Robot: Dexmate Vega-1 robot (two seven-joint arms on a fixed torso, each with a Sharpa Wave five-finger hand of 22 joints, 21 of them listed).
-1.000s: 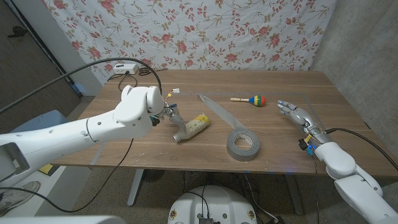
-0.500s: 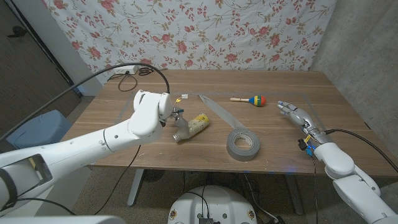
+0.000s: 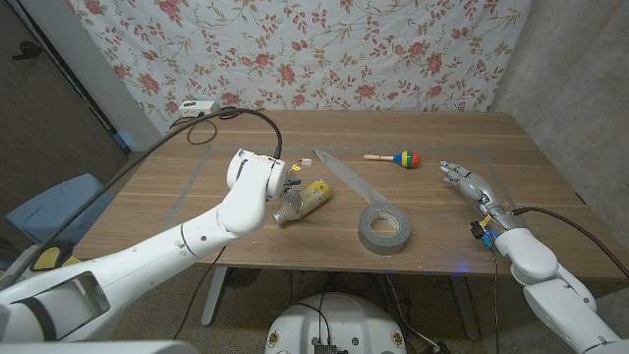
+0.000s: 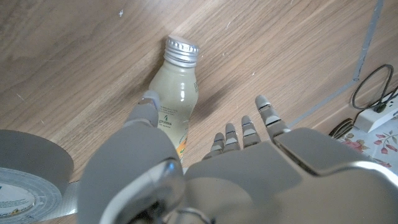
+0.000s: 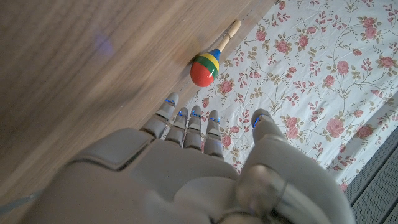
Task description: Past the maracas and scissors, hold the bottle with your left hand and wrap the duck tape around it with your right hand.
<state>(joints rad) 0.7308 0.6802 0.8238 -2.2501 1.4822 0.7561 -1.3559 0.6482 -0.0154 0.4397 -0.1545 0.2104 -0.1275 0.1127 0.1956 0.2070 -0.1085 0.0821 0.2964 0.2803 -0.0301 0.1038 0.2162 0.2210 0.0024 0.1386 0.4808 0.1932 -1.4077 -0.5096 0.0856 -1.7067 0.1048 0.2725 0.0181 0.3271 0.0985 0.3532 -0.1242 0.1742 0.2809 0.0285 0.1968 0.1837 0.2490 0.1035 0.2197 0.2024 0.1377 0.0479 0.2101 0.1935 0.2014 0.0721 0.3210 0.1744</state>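
Near the middle of the wooden surface (image 3: 462,236) a small pale plastic bottle with a silver screw cap and a yellow label (image 3: 302,202) lies on its side, cap toward the near left. Just left of it is the left hand (image 3: 278,183), and the left wrist view shows that hand (image 4: 249,162) over the bottle (image 4: 173,102) with fingers (image 4: 272,121) spread apart and grasping nothing, the thumb lying alongside the label. To the bottle's right, a little nearer, a grey roll of duct tape (image 3: 384,228) lies flat. Farther back sits a wooden-handled maraca with red, yellow, green and blue bands (image 3: 395,157). By the right edge the right hand (image 3: 469,181) is released, fingers extended
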